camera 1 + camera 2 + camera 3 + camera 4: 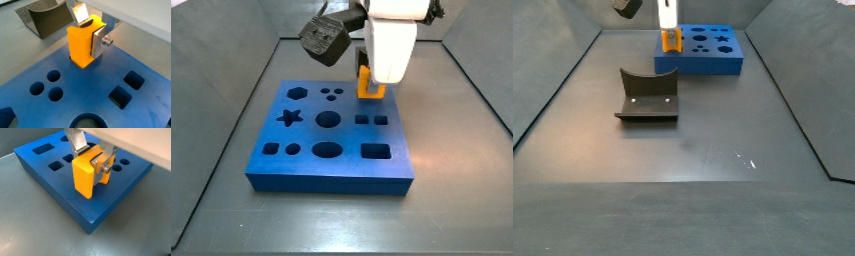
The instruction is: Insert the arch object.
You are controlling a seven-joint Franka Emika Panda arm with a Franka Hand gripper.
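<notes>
A: Light is even and bright from overhead. The grey floor [700, 140] shows a small white glint toward its near right part in a side view, and a soft sheen down the middle.

B: Shadows?

A: Faint ones. The fixture [647, 97] casts a short soft shadow on the floor; the blue board [331, 135] darkens on its near face.

B: Sharpness?

A: Wrist views are sharp on the arch [83, 45] and the gripper [90, 30], whose silver fingers [77, 140] catch bright glare. The fixture [47, 17] behind looks slightly soft. Side views are low in detail; the arm's white housing is overexposed.
</notes>
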